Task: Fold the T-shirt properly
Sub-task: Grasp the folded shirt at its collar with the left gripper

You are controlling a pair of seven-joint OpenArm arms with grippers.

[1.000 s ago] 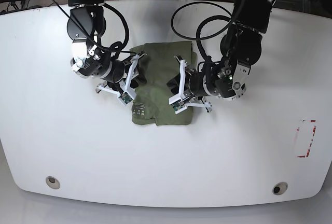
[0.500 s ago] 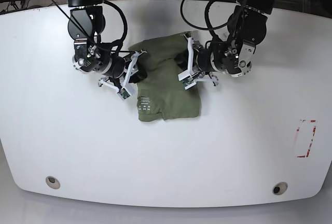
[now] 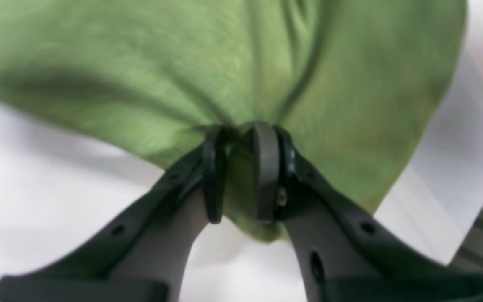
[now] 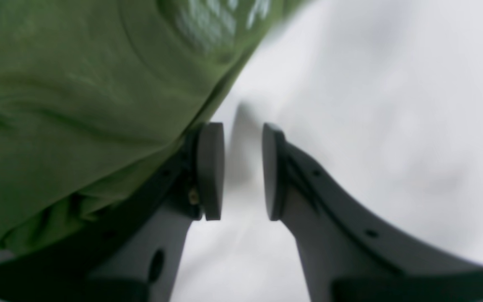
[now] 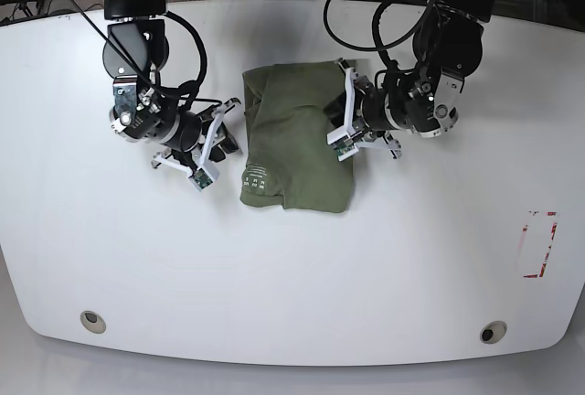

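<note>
No legible text anywhere. Only print: small pale neck label (image 5: 254, 177) on the olive-green cotton T-shirt (image 5: 297, 139), near its front-left corner in base view, just rows of whitish marks, too small to read. Same label (image 4: 220, 19) shows at top of right wrist view, blurred white strokes on green fabric, letters can't be made out. Red-and-white rectangular marking (image 5: 539, 243) on the white table (image 5: 292, 276), well right of the T-shirt, near the table's right edge; no chars readable on it either.
</note>
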